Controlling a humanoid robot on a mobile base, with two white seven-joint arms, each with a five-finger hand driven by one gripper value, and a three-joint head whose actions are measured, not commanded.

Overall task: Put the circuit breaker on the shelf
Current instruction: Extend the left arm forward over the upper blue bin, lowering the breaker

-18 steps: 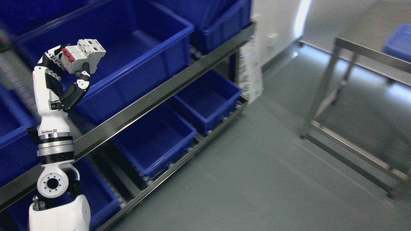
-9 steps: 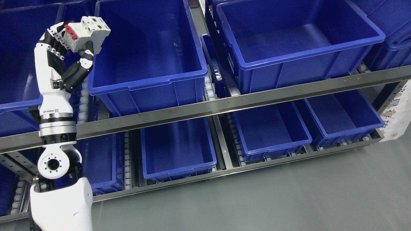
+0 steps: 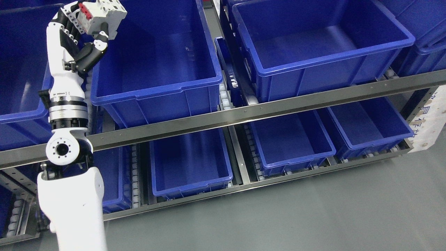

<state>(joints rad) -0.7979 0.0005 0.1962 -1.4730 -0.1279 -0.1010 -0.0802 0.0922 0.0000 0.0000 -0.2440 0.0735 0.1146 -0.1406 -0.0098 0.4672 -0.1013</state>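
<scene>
A smooth grey-green floor (image 3: 313, 216) runs below a two-tier metal roller rack (image 3: 244, 116) holding large, deep blue plastic bins (image 3: 156, 94).

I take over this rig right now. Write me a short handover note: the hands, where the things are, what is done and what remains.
Left robot hand: shut on the circuit breaker, raised high at the upper left.
Right robot hand: not in view.
Circuit breaker: white with a red part, held over the left rim of the large blue bin on the upper shelf. It is not yet released.
Done: breaker picked up and brought to the shelf.
Left: lower it into the bin or onto the shelf, open the fingers, pull the arm back.
</scene>
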